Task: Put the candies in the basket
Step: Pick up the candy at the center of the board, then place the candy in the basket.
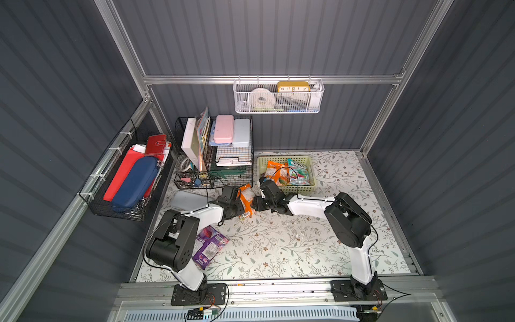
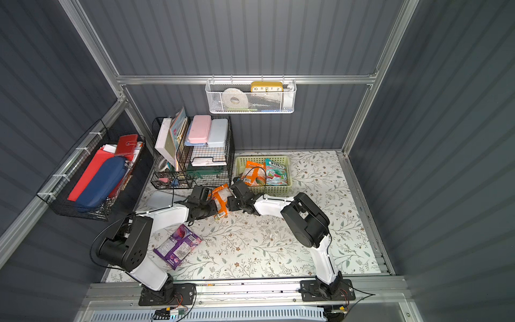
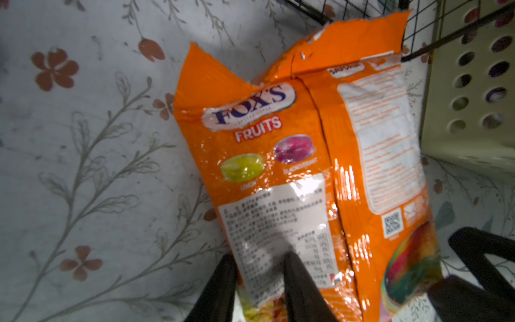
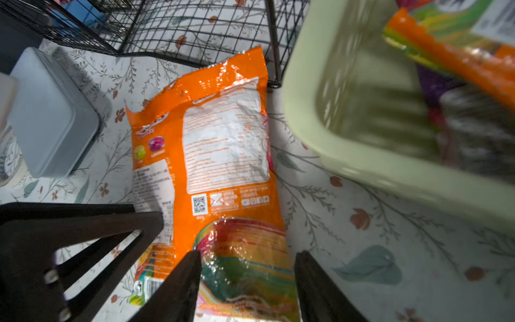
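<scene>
One bag (image 3: 278,167) tight in left tool (image 3: 259,256)

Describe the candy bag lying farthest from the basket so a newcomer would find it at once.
Start on the flowered table, at its near side by the big black joint of the left arm. A purple candy bag lies flat there, far from the basket. The only other one outside the basket is an orange bag, so the purple colour settles it.
</scene>
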Action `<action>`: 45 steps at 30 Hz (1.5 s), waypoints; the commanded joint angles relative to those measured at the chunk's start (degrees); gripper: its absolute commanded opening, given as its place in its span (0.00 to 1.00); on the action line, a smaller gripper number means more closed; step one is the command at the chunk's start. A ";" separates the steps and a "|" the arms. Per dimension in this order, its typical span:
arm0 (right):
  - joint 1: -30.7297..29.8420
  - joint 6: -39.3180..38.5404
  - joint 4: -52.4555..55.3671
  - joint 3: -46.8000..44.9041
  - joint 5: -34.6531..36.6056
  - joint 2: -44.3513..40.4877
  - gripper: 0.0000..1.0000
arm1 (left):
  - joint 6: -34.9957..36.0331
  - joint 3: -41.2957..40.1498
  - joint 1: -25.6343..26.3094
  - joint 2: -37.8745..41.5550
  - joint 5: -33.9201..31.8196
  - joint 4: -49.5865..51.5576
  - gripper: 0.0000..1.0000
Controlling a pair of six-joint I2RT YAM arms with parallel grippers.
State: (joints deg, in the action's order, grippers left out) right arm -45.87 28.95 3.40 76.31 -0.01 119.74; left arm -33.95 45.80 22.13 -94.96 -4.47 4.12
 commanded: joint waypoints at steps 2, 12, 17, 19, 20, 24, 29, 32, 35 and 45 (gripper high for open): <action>-0.01 1.20 -0.39 0.46 -2.34 2.72 0.59 | 0.03 -3.09 0.18 -1.80 1.82 9.07 0.34; -0.18 0.23 -5.04 -2.87 -6.96 -0.40 0.14 | -0.41 -3.41 0.13 -1.61 2.94 8.62 0.33; -1.23 -3.36 -3.90 -5.39 -6.47 -7.28 0.00 | -1.28 -3.79 0.16 1.98 4.35 9.04 0.33; -1.63 -4.69 -3.24 -6.70 -6.73 -10.28 0.00 | -1.68 -3.79 0.19 4.61 5.11 9.82 0.34; -1.83 -5.22 -3.00 -7.44 -6.92 -12.08 0.00 | -1.81 -3.78 0.19 6.31 5.47 10.44 0.36; -2.21 -5.87 -2.25 -10.38 -8.26 -19.51 0.00 | -2.17 -2.73 0.19 13.67 6.20 13.40 0.46; -2.00 -5.27 -0.40 -11.89 -4.80 -28.73 0.00 | -2.17 0.11 0.18 20.69 4.18 19.31 0.62; -1.62 -5.31 0.43 -11.63 -0.37 -32.97 0.00 | -2.24 1.36 0.18 23.59 2.59 22.15 0.71; 0.35 -6.79 1.70 -10.28 3.11 -34.97 0.00 | -2.63 2.11 0.19 25.42 0.07 24.78 0.77; 11.40 -9.35 0.31 -0.38 -1.13 -24.21 0.00 | -5.57 1.12 0.19 24.21 -9.11 29.26 0.84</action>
State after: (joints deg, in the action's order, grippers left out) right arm -36.82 20.60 6.31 72.75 0.58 91.96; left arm -37.52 47.09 22.20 -69.93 -9.50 29.85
